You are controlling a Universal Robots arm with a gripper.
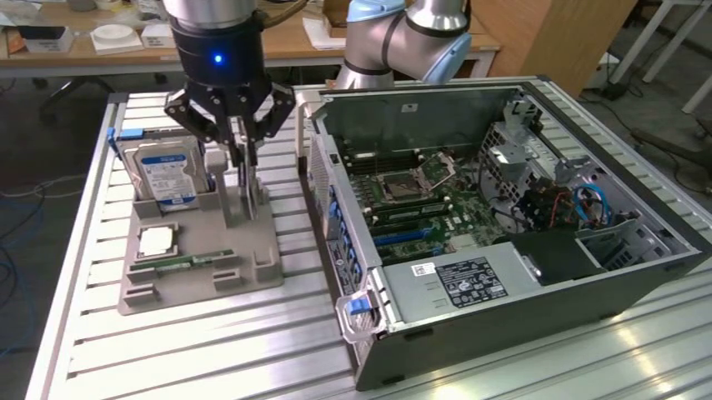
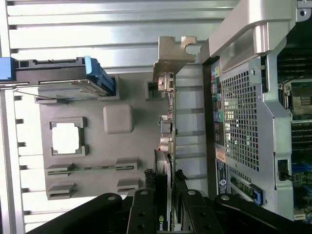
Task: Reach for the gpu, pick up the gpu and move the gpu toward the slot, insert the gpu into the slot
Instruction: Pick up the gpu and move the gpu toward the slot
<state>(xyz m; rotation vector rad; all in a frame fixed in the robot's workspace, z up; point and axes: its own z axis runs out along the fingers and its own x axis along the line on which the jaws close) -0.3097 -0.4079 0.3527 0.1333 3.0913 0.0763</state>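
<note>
The gpu (image 1: 247, 196) stands on edge in the grey holder tray (image 1: 212, 250) at the exterior view's left, a thin card with a silver end bracket (image 2: 169, 61). My gripper (image 1: 243, 158) comes down from straight above and is shut on the card's upper edge. In the wrist view the gpu (image 2: 168, 122) runs edge-on between the two black fingers (image 2: 146, 195) of the gripper (image 2: 165, 180). The slot (image 1: 403, 237) is one of the blue strips on the green motherboard inside the open computer case (image 1: 523, 275) at the exterior view's right.
The tray also holds a blue-labelled hard drive (image 1: 167, 175), a square processor (image 1: 156, 240) and a memory stick (image 1: 183, 262). The case's perforated rear wall (image 2: 239, 122) rises close beside the tray. A power supply (image 1: 468, 279) lies along the case's near side, and cables (image 1: 579, 204) crowd the case's right end.
</note>
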